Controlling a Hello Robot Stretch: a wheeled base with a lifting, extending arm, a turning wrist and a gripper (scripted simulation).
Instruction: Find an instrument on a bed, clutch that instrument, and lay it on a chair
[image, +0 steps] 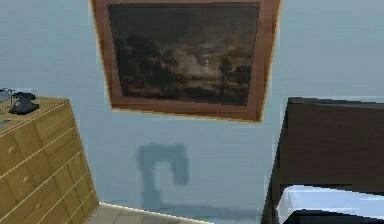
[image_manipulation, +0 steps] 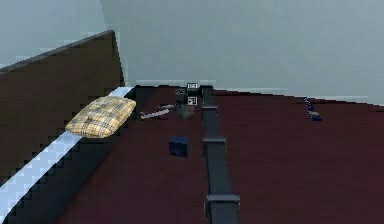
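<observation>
The bed (image_manipulation: 280, 170) has a dark maroon cover, with a dark headboard (image_manipulation: 50, 90) on the arm side view's left. My arm (image_manipulation: 213, 150) reaches out over the bed. The gripper (image_manipulation: 174, 103) is at its far end, left of the white marker squares (image_manipulation: 192, 98). A thin pale elongated thing (image_manipulation: 152, 115) lies on the cover just left of the gripper; it is too small to name. Whether the gripper touches it or holds anything, I cannot tell. A small dark blue boxy thing (image_manipulation: 178, 146) lies on the cover left of the arm.
A yellow plaid pillow (image_manipulation: 101, 116) lies by the headboard. A small blue thing (image_manipulation: 314, 113) lies far right on the bed. In the forward view, a framed dark landscape painting (image: 186, 55) hangs on the wall, a wooden dresser (image: 40, 160) with a dark telephone-like object (image: 20, 102) stands left, and the headboard (image: 330, 140) stands right.
</observation>
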